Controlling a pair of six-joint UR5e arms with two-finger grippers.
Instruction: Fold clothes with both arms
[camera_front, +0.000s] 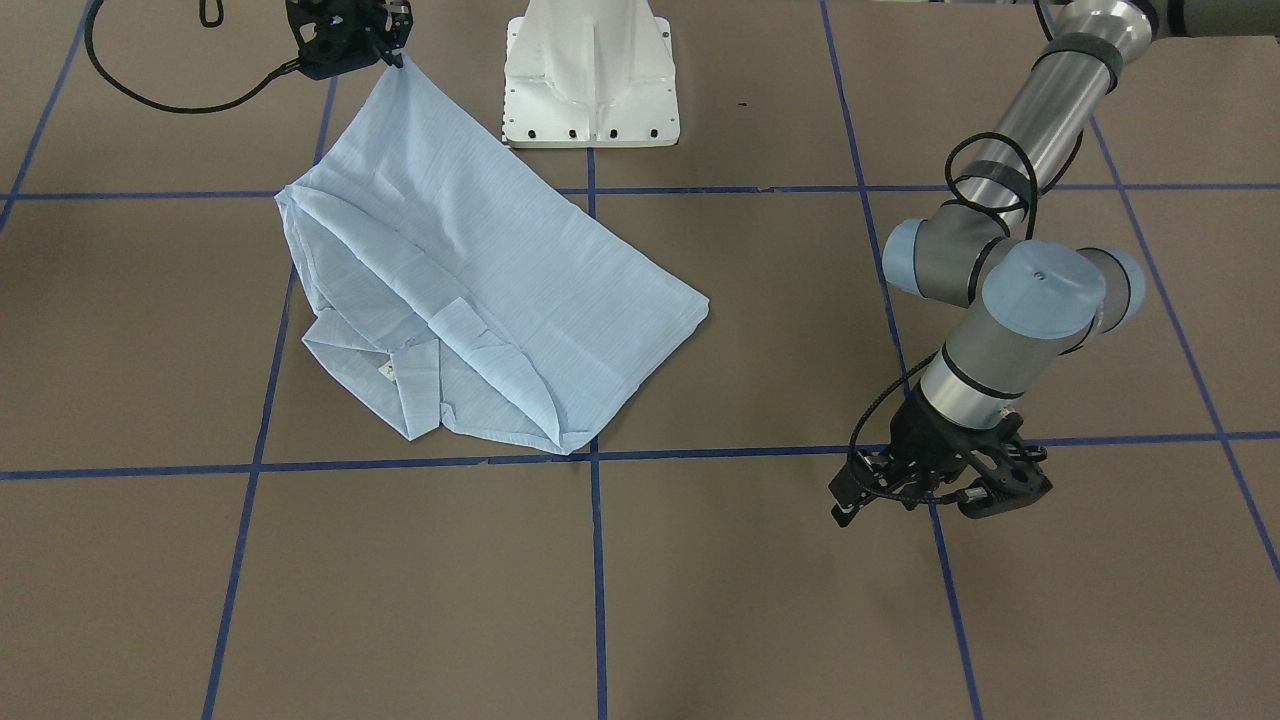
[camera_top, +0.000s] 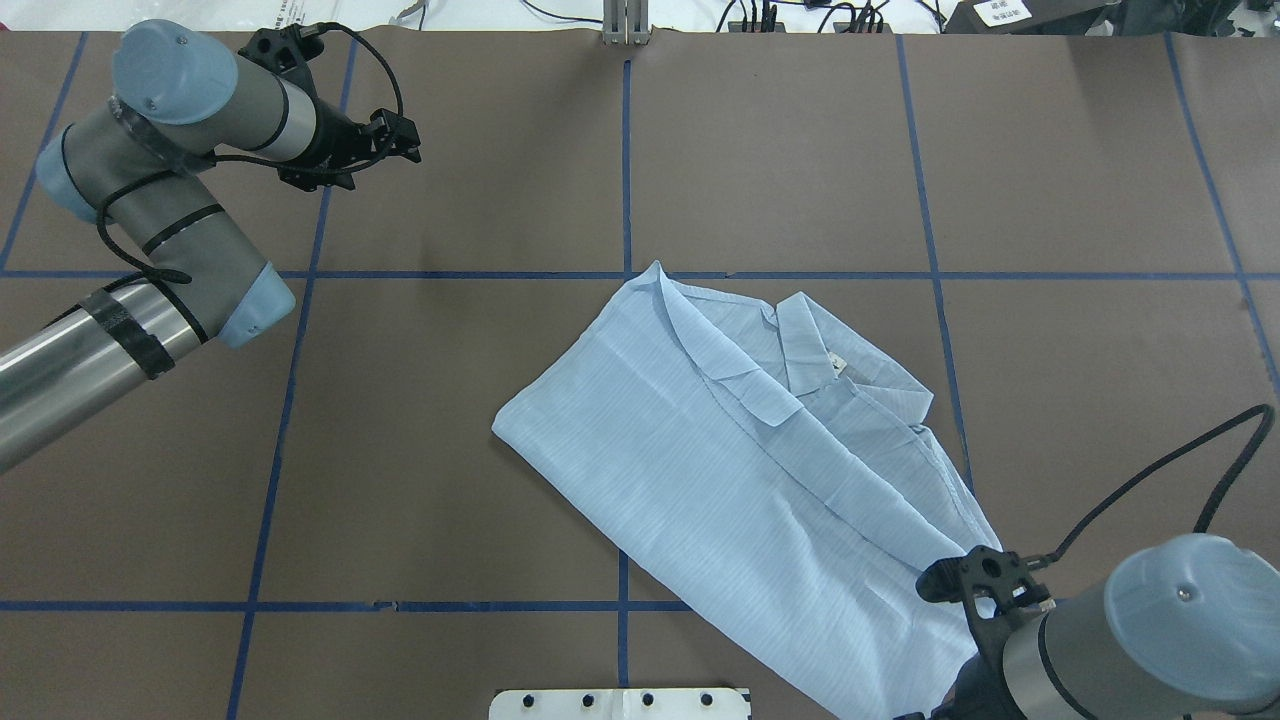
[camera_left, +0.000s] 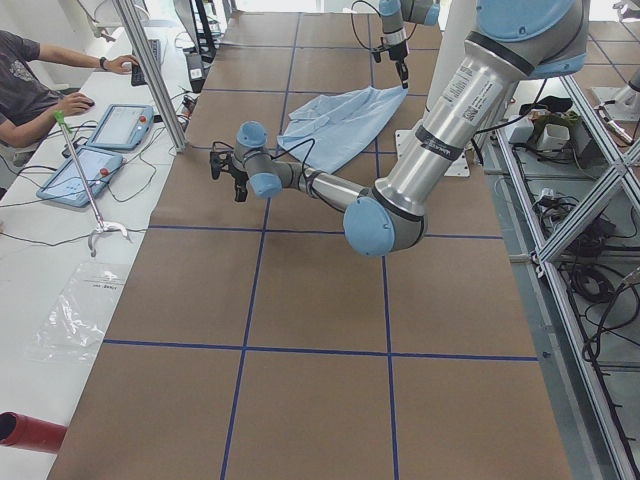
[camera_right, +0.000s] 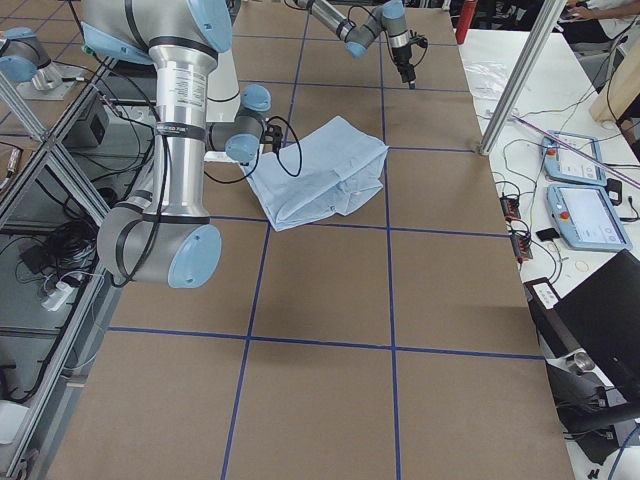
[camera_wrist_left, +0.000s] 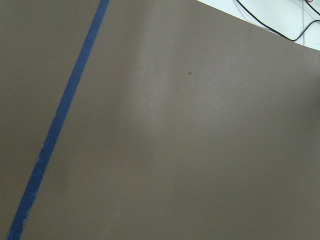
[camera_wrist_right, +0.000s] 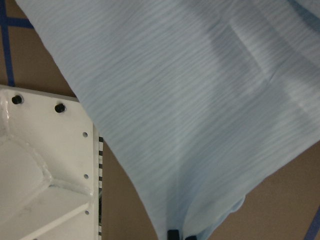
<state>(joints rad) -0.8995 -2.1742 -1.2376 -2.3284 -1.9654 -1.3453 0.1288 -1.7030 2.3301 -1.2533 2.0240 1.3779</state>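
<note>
The pale blue shirt (camera_front: 480, 280) lies folded on the brown table, collar (camera_top: 800, 350) and white label facing up on the side away from the robot. My right gripper (camera_front: 392, 58) is shut on one shirt corner beside the white base and holds it lifted. In the right wrist view the cloth (camera_wrist_right: 200, 100) hangs from the fingertips (camera_wrist_right: 173, 234). My left gripper (camera_top: 408, 140) hovers open over bare table at the far left, well away from the shirt, with nothing between its fingers. The left wrist view shows mostly table.
The white pedestal base (camera_front: 590, 80) stands close beside the held shirt corner. Blue tape lines (camera_front: 597, 560) grid the table. A person's hands rest on a side bench with two tablets (camera_left: 95, 150) past the table's far edge. A metal post (camera_left: 150, 70) stands there.
</note>
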